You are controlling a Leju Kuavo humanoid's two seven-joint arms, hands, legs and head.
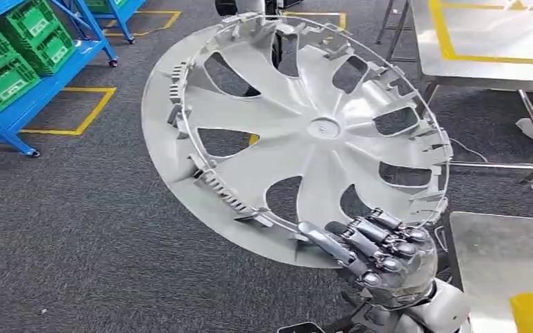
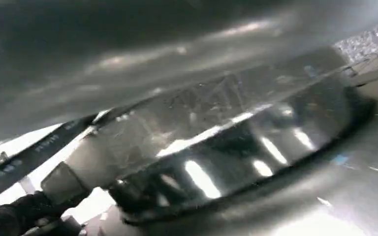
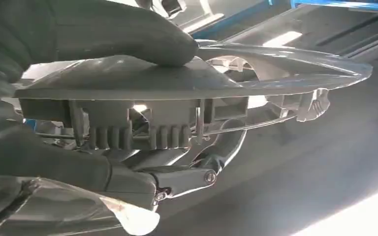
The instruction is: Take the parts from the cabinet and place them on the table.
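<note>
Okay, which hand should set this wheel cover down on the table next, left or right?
Right. The right hand already grips the wheel cover at its rim, thumb on one face and fingers behind, and the steel table lies just beside that arm. The left wrist view is too blurred to tell what the left hand is doing.

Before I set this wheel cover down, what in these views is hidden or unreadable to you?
- Left robot hand: the left wrist view is a blur of grey shine; whether it is open or shut is unreadable.
- Floor straight ahead: in the head view the wheel cover blocks it.
- Table at right: cut off by the frame's edge in the head view.
- Right robot hand: grips the cover's rim; the fingers under it are partly hidden in the right wrist view.
</note>
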